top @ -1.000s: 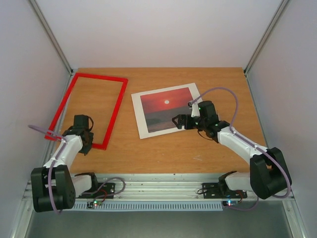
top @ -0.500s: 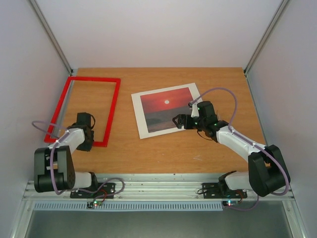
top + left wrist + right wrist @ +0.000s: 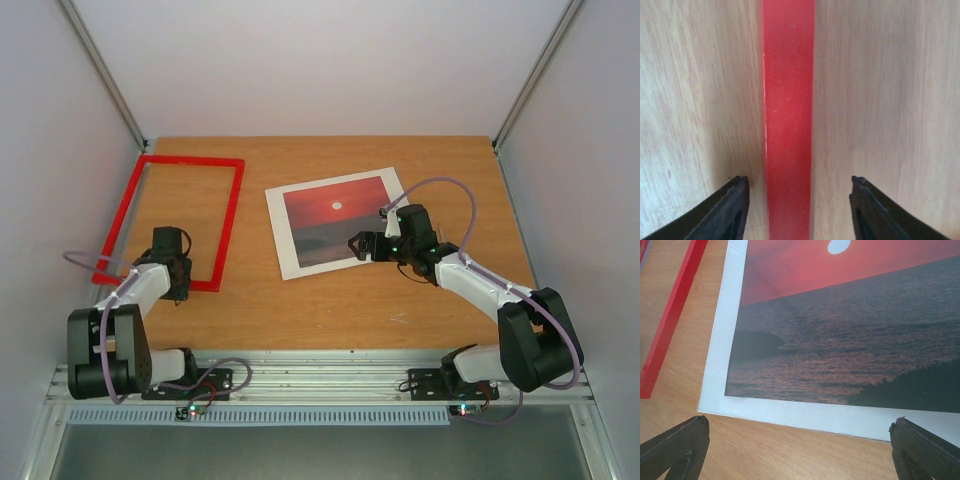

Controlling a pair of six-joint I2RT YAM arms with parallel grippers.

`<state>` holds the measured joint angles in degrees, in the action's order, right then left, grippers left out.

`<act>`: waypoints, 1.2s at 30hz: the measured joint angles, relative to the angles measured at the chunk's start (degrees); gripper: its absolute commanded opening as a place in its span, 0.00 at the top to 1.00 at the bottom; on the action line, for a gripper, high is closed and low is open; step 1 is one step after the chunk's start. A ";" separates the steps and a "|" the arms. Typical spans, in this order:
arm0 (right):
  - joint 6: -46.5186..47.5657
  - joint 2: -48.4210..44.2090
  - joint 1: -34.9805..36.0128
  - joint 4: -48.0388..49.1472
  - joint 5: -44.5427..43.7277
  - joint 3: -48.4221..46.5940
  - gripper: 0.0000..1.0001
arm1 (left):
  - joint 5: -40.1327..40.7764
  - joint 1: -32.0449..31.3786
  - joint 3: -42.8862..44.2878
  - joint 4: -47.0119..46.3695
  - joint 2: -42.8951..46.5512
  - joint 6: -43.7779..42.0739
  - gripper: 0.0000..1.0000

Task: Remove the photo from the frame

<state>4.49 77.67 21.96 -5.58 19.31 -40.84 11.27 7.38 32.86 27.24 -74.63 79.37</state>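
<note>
The frame (image 3: 232, 205) is a thin red rectangle lying flat at the left of the table, with bare wood showing through it. In the left wrist view its red bar (image 3: 789, 100) runs straight between my fingertips. My left gripper (image 3: 176, 278) (image 3: 797, 187) is open and straddles the frame's near bar without touching it. The photo (image 3: 335, 222), a sunset print with a white margin, lies flat at the table's middle, outside the frame. My right gripper (image 3: 358, 247) (image 3: 796, 432) is open and empty just off the photo's (image 3: 850, 340) near edge.
The wooden table (image 3: 330, 310) is boxed in by white walls on three sides. The frame's red bar (image 3: 670, 325) lies a short way left of the photo. Purple cables loop off both arms.
The frame has swung from a skewed position to lie nearly square on the table. The left arm has shifted slightly over the near bar. The right arm has barely moved.
</note>
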 measured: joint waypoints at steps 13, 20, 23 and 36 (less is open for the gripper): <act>0.35 -0.15 0.00 -1.07 -1.03 -0.02 0.02 | -0.22 -0.46 -0.11 2.69 10.60 -6.64 0.08; 3.02 -0.46 -0.46 -3.56 -4.37 -0.39 0.02 | -0.87 -6.21 5.86 4.46 11.58 -17.77 0.03; 4.07 -0.39 -1.79 -5.60 -5.31 -1.51 0.01 | -2.95 -10.54 8.11 3.17 11.47 -21.97 0.01; 5.51 12.79 -15.87 -11.06 -2.78 -14.67 0.01 | -9.18 -28.87 16.96 0.28 -4.44 -31.39 0.01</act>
<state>10.00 90.45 6.09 -16.64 16.53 -55.51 2.09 -21.50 49.82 27.53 -79.07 47.99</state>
